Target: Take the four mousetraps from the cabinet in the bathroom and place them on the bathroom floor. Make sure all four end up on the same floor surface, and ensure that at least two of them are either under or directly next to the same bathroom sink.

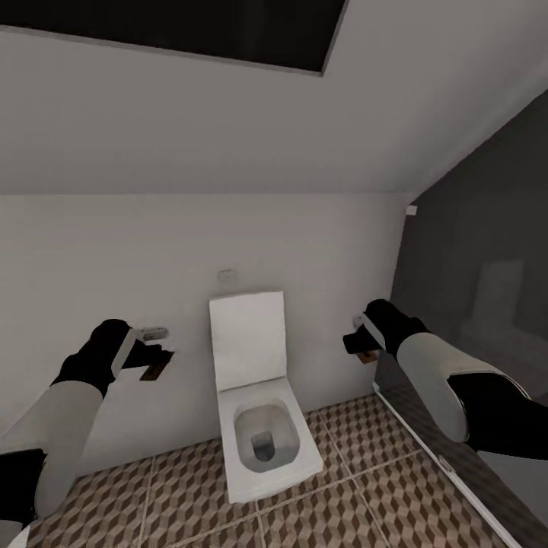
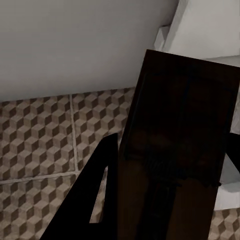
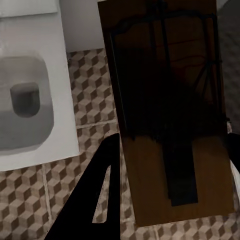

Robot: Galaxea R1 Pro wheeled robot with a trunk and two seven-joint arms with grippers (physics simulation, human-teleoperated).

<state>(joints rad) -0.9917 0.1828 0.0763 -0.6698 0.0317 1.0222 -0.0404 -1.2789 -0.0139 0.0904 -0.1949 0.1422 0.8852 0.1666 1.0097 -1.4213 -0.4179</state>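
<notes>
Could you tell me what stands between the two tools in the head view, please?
The white toilet, lid up, stands against the wall between the left tool and the right tool, each holding a mousetrap.

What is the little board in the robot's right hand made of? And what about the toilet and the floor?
The mousetrap in the right gripper looks like brown wood, with visible grain, carrying dark wire and a dark plate, probably metal. The toilet is smooth plain white, likely glazed ceramic. The bathroom floor looks tiled: square pieces with pale grout lines and a printed brown-and-beige cube pattern.
</notes>
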